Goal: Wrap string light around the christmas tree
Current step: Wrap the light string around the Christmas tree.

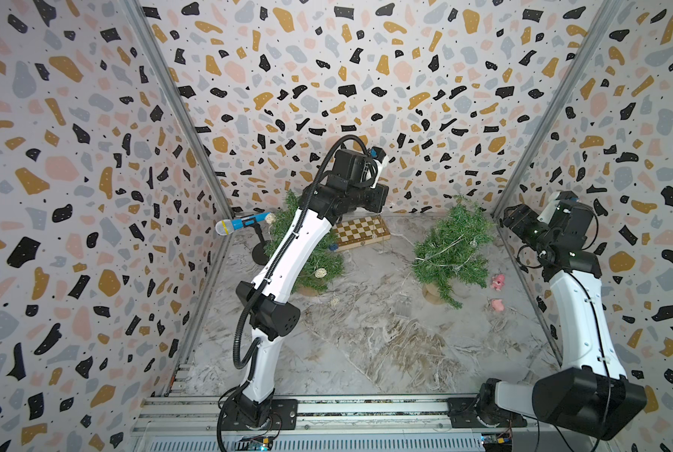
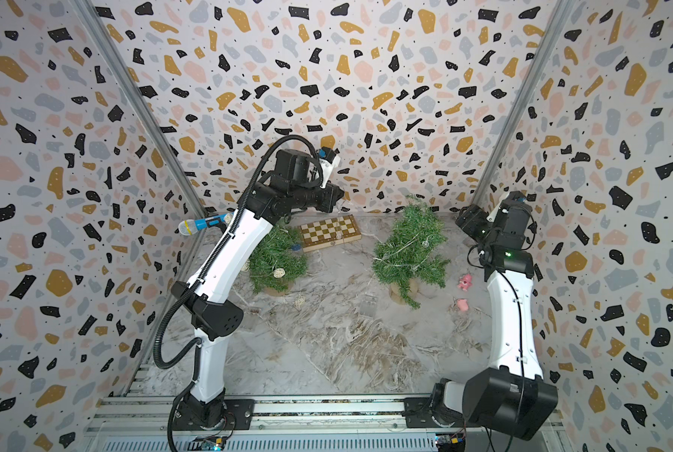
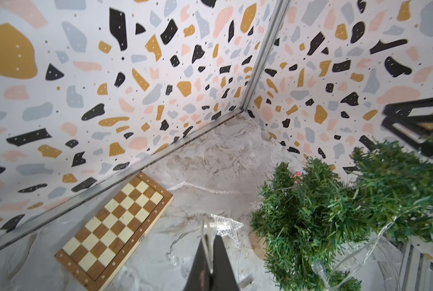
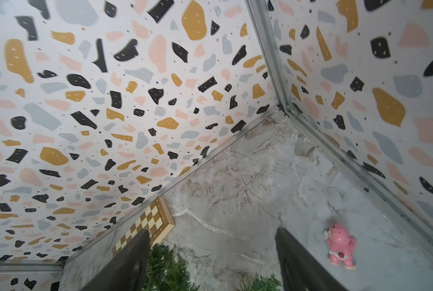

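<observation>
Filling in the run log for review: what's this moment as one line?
step: wrapping unfinished | left gripper: shut on string light | right gripper: open, empty, by christmas tree | string light: partly draped on christmas tree

Chessboard (image 1: 361, 233) at the back, microphone (image 1: 244, 223) far left, pink toy (image 1: 498, 281) right.

Both top views look steeply down from high above the front rail (image 1: 366, 406), face the back wall (image 1: 346, 78) and cover the whole tabletop (image 1: 366, 352). The left wrist view, raised near that wall, faces the back right corner. The right wrist view faces the same corner from nearer. All four share the chessboard (image 1: 362, 233) and the right tree (image 1: 452, 246).
</observation>
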`<state>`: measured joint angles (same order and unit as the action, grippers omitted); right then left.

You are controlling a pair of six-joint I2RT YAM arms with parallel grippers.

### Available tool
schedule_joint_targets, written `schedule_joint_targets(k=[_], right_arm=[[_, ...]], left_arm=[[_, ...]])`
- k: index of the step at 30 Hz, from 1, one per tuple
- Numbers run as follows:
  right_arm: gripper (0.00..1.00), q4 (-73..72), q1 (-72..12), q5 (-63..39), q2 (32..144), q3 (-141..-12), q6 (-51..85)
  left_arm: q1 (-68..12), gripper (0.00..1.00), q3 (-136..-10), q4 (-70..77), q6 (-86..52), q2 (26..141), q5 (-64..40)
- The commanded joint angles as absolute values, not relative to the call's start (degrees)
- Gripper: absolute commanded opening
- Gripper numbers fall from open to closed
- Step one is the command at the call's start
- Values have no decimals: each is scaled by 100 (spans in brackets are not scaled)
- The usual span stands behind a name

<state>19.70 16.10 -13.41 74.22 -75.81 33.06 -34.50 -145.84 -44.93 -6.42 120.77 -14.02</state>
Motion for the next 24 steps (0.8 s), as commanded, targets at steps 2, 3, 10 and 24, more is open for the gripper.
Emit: schedule_joint_targets(k=[2, 3, 10, 24], right_arm=[[77, 1555, 1792, -1920, 7635, -7042, 3564], [77, 1454, 1785, -2095, 7758, -6931, 3584], [74, 1294, 1444, -2732, 8535, -6881, 3365], [72, 1183, 872, -3674, 9350, -6856, 2910]], left_arm=[[-3531, 0, -14423, -3564, -438, 11994, -1741], [-3541, 0, -14435, -3526, -386, 12045, -1781], [-3551, 0, -14512, -3262, -68, 12260, -1777], [-3697, 0, -14567, -2725, 126, 12544, -1876]])
